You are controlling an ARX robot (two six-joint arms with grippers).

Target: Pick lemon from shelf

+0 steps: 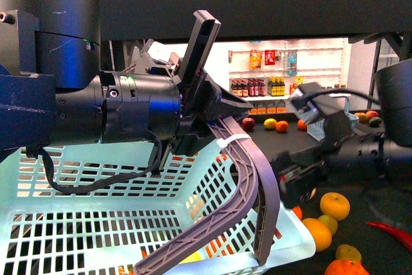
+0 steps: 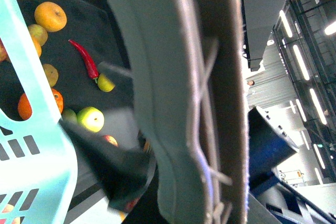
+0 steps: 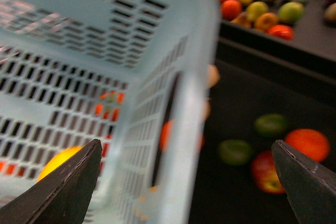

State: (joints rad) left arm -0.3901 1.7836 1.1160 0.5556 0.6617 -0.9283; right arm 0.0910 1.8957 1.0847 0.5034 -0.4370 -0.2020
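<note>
Your right pincer (image 3: 186, 148) is released: its two dark fingers (image 3: 68, 182) stand wide apart with nothing between them, poised at the rim of the pale blue basket (image 3: 173, 40). Your left pincer (image 1: 215, 85) has the basket's grey handle (image 1: 248, 172) between its jaws, but you cannot tell from these views whether it is clamped or the handle merely hangs there.

On the basket's floor lies a rounded yellow fruit, which you can fairly take for a lemon (image 3: 59, 162). In the front view it shows only as a yellow patch at 6 o'clock, below the handle. Even if that reading holds, your pick is not done; what is left is to lower the empty right pincer to the fruit on the shelf beside the basket and grasp the lemon. Blur keeps that reading short of certain.

At 4 o'clock in the front view, oranges (image 1: 335, 205) and a red chilli (image 1: 389, 231) lie on the shelf's black tray (image 1: 376, 201), beside the basket. At 1 o'clock, far behind, white wall shelves carry bottles (image 1: 257, 87) and packets. Their labels are too small to read, and you have no legible brand or writing anywhere.
</note>
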